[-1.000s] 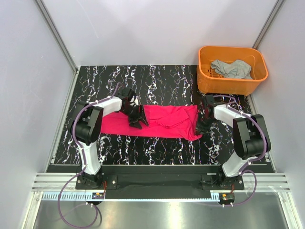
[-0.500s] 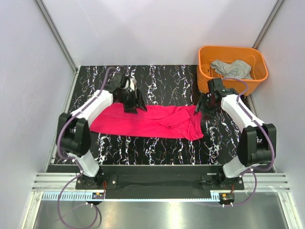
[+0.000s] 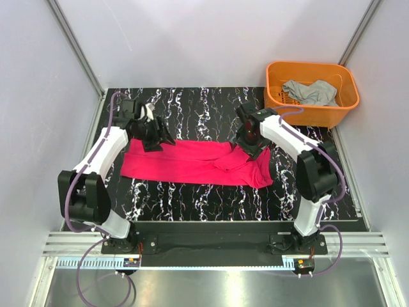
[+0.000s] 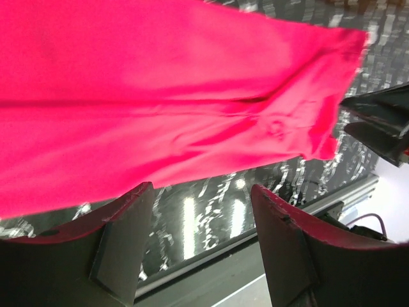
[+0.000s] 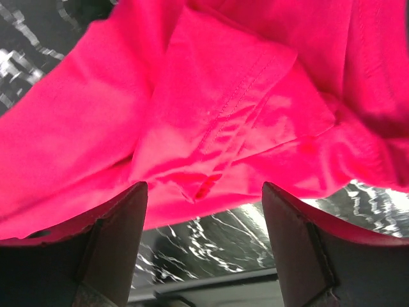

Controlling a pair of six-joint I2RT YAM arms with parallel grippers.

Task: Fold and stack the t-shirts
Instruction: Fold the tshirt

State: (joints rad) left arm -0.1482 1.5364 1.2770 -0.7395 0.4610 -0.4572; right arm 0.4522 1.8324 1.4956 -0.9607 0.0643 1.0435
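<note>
Left hand [image 3: 155,135]: spread wide, holding nothing, over the shirt's far-left corner.
Magenta t-shirt [image 3: 192,163]: a long band across the middle of the counter [image 3: 211,105]. We judge it light, limp and a little slick, so we would pinch hems or corners.
Right hand [image 3: 248,137]: wide, empty, above the shirt's bunched right end.
Grey t-shirt [image 3: 311,93]: crumpled inside the orange basket [image 3: 307,116], at the counter's far-right corner.

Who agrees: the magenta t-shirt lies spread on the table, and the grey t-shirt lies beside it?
Wrong: the grey t-shirt sits in the orange basket, as the top external view shows. The magenta t-shirt does lie spread on the table.
</note>
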